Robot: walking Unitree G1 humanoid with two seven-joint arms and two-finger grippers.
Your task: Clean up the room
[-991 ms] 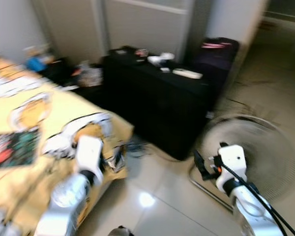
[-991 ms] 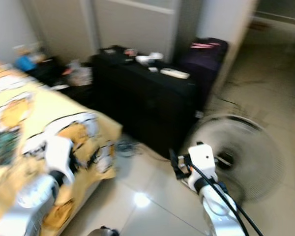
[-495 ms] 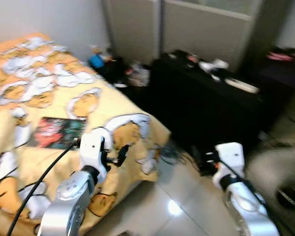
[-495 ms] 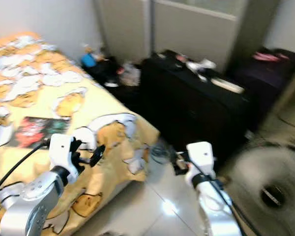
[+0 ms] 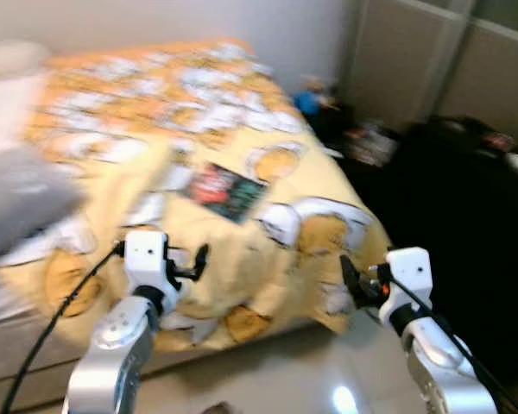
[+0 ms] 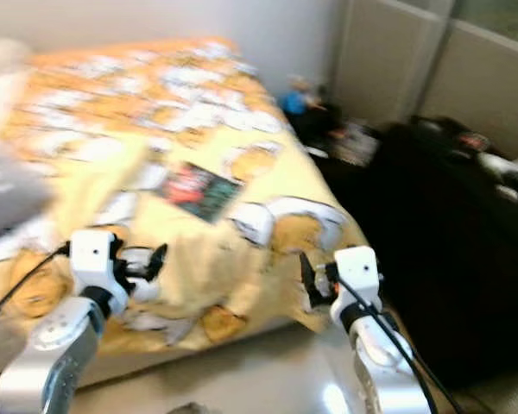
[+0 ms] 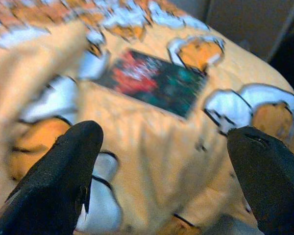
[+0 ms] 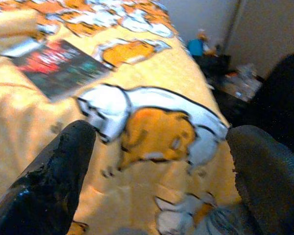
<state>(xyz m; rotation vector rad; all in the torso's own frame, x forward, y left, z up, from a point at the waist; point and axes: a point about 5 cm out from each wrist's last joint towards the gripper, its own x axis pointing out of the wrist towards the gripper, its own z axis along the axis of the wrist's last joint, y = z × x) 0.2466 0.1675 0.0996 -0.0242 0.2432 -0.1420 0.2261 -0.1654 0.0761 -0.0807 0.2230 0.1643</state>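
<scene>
A yellow-covered bed [image 5: 181,155] stands beside a black cabinet [image 5: 466,224].

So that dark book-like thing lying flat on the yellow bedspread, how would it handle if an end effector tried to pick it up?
The dark book looks thin and flat, so probably light and fairly stiff, though a soft cover might bend. It lies flush on the soft bedspread, so fingers would likely press into the fabric before getting under an edge. A push would probably slide it or bunch the cloth. The views are blurred, so this is tentative.
</scene>
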